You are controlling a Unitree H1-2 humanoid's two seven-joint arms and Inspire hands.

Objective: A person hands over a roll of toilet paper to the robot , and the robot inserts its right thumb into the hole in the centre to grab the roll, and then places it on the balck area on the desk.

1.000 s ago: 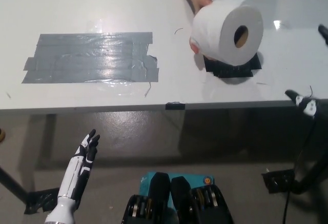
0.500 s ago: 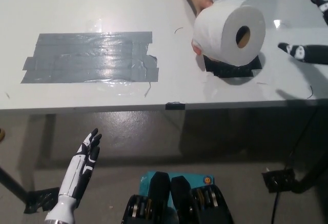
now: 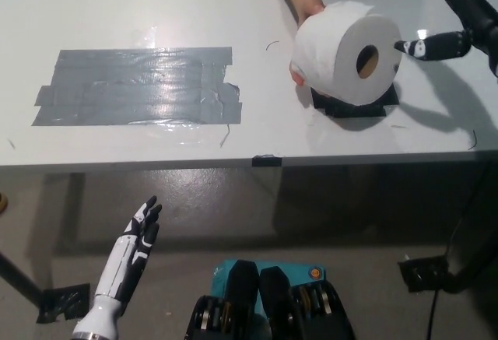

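I am holding my right hand (image 3: 455, 21) open and empty at the roll's height, one finger lying level with its tip just beside the toilet paper roll (image 3: 346, 50), lined up with the core hole, which the person's hand (image 3: 305, 13) is presenting toward me. The roll is hanging above the black area (image 3: 354, 105) on the desk (image 3: 117, 13), presumably so placement needs little travel. My left hand (image 3: 132, 250) is resting open below the desk edge.

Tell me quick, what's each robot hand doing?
Left hand: open, holding nothing, below the table edge.
Right hand: open, beside the toilet paper roll.
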